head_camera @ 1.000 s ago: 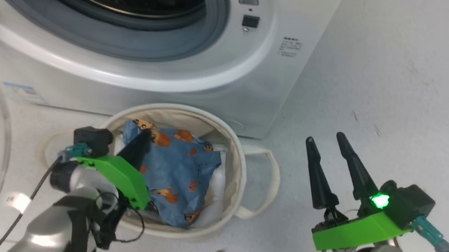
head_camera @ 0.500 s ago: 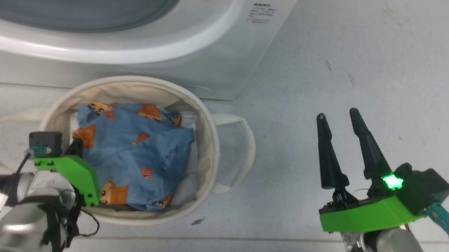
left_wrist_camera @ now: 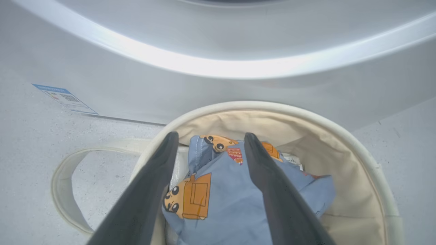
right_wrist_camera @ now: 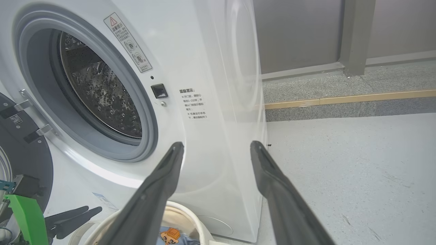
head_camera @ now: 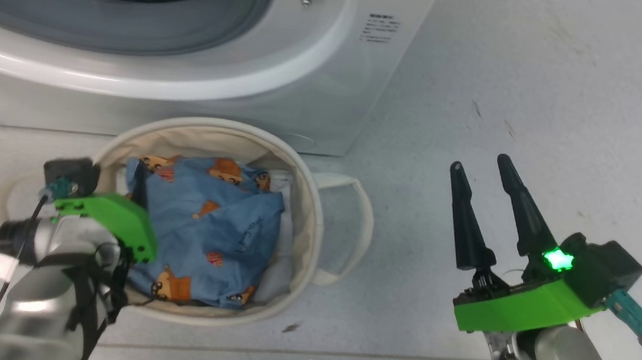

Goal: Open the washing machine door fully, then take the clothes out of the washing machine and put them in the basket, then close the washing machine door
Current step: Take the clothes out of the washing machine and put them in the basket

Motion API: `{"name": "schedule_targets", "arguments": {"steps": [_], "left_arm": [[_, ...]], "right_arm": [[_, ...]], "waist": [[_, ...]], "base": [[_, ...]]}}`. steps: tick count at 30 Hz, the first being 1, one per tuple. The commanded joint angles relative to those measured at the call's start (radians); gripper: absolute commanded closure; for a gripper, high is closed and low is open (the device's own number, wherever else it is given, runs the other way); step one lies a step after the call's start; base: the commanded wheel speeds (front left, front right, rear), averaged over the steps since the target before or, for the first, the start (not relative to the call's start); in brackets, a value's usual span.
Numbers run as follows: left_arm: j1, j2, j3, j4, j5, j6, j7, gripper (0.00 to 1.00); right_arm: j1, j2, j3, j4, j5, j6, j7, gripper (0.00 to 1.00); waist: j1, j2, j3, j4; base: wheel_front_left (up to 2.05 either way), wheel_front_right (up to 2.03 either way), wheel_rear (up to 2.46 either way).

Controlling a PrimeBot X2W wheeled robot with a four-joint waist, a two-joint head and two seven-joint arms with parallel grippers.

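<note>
Your blind spots
The washing machine point(head_camera: 307, 83) runs off the top edge; its side print point(head_camera: 381, 28) is too small to read; the clothes point(head_camera: 214, 228) hide the floor of the basket point(head_camera: 213, 126).

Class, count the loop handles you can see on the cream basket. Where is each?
2. One handle lies on the floor left of the basket; the other handle juts from its right side. No more seem hidden.

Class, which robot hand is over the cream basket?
The left hand, open above the light blue cartoon-printed garment in the round cream canvas basket; the right hand is over pale floor.
</note>
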Motion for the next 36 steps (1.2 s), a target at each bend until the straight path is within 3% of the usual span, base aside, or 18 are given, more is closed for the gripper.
{"name": "schedule_targets", "arguments": {"steps": [1,10,16,26,36], "left_arm": [[0.001,0.034,0.036,-0.031,0.014,0.006,-0.013,0.00],[0.173,0.059,0.214,-0.429,0.190,-0.066,-0.013,0.00],[0.350,0.054,0.326,-0.731,0.262,-0.169,-0.013,0.00],[0.561,0.070,0.374,-1.020,0.298,-0.214,-0.013,0.00],[0.646,0.075,0.392,-1.098,0.282,-0.202,-0.012,0.00]], "right_arm": [[-0.004,0.003,0.022,-0.026,0.004,0.008,-0.012,0.00],[0.019,-0.003,0.032,0.000,0.017,0.008,-0.012,0.00],[0.036,-0.014,0.041,0.022,0.029,0.008,-0.012,0.00],[0.059,-0.024,0.061,0.043,0.042,0.008,-0.012,0.00],[0.079,-0.038,0.067,0.044,0.043,0.008,-0.010,0.00]], "waist": [[0.0000,0.0000,-0.021,0.021],[0.0000,0.0000,-0.108,0.093],[0.0000,0.0000,-0.184,0.146],[0.0000,0.0000,-0.273,0.185],[0.0000,0.0000,-0.310,0.205]], "base": [[0.00,0.00,0.00],[0.00,0.00,0.00],[0.00,0.00,0.00],[0.00,0.00,0.00],[0.00,0.00,0.00]]}}
